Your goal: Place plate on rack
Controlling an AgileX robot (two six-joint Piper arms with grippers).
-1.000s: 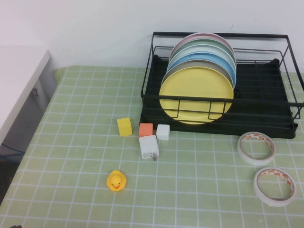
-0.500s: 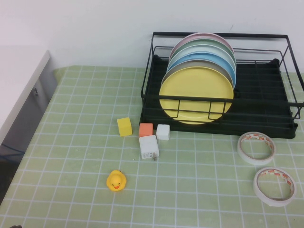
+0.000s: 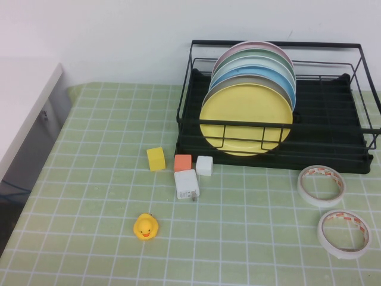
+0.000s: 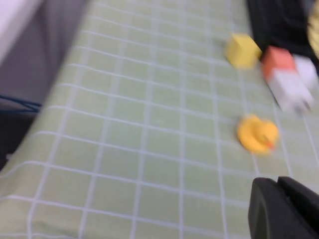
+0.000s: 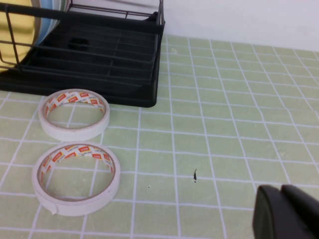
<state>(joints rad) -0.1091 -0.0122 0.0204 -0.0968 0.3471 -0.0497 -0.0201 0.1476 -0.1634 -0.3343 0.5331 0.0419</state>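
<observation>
The yellow plate [image 3: 245, 119] stands upright at the front of a row of several plates in the black wire rack [image 3: 333, 128] at the back right of the table. A grey plate and a blue plate stand right behind it. Part of the plate [image 5: 17, 40] and the rack [image 5: 99, 50] show in the right wrist view. Neither gripper shows in the high view. My left gripper [image 4: 278, 183] is shut and empty, high over the table's near left part, close to the duck. My right gripper [image 5: 281, 191] is shut and empty over the table's near right, by the tape rolls.
A yellow cube [image 3: 156, 158], an orange cube [image 3: 183, 162], a white cube [image 3: 204, 165] and a white charger [image 3: 186, 185] lie in front of the rack. A rubber duck [image 3: 145, 226] sits nearer. Two tape rolls [image 3: 321, 185] [image 3: 343, 233] lie at the right. A white counter [image 3: 24, 101] borders the left.
A small dark tip at the bottom left edge of the high view has gone out of the picture. The plate, the rack and the loose objects have not moved.
</observation>
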